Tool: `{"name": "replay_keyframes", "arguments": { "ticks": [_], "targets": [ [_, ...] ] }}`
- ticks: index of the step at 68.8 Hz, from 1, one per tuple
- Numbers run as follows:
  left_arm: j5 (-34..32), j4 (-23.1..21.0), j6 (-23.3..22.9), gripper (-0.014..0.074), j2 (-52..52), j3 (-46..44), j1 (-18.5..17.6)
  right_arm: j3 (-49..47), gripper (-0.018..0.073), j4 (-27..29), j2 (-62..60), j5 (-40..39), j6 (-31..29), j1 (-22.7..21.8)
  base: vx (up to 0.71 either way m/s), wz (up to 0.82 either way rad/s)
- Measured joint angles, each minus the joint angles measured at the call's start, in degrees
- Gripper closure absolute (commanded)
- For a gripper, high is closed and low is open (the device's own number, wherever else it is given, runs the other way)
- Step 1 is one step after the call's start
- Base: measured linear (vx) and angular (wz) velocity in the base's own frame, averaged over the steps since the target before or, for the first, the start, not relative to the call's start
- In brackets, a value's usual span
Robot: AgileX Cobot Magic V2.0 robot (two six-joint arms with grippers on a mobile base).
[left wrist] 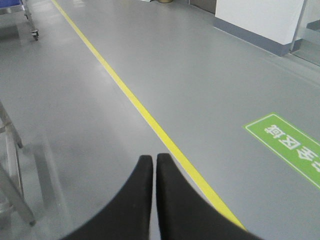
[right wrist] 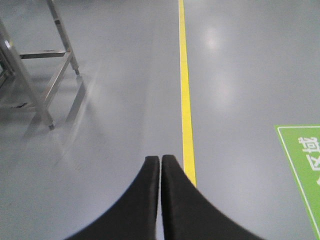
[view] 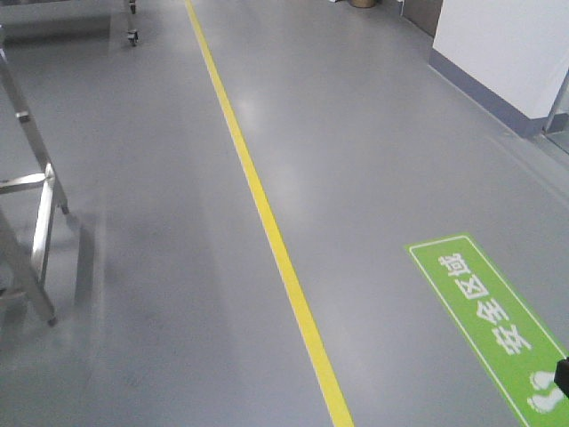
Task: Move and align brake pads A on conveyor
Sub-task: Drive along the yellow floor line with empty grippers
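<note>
The brake pads and the conveyor are out of view in every camera. My left gripper (left wrist: 154, 157) is shut with nothing between its black fingers, held above bare grey floor just left of a yellow floor line (left wrist: 145, 114). My right gripper (right wrist: 160, 159) is also shut and empty, over the same grey floor, with the yellow floor line (right wrist: 185, 85) running just to its right. In the front view only a small dark part of the robot (view: 561, 372) shows at the right edge.
A steel frame with legs (view: 40, 222) stands at the left; its legs (right wrist: 47, 75) also show in the right wrist view. A green floor sign with white characters (view: 489, 311) lies at the right. A castered trolley (view: 132, 36) and a white wall (view: 507, 44) are farther off.
</note>
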Motion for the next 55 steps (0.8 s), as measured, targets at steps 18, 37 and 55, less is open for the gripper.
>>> {"name": "replay_keyframes", "arguments": {
  "ticks": [18,37,55],
  "targets": [
    [0.0,0.0,0.0,0.0603,0.0,0.0,0.0,0.0,0.0569,0.0,0.0,0.0,0.0,0.0,0.60,-0.02],
    [0.0,0.0,0.0,0.0603,0.0,0.0,0.0,0.0,0.0569,0.0,0.0,0.0,0.0,0.0,0.63,0.07],
    [0.0,0.0,0.0,0.0603,0.0,0.0,0.0,0.0,0.0569,0.0,0.0,0.0,0.0,0.0,0.63,0.10]
  ]
}}
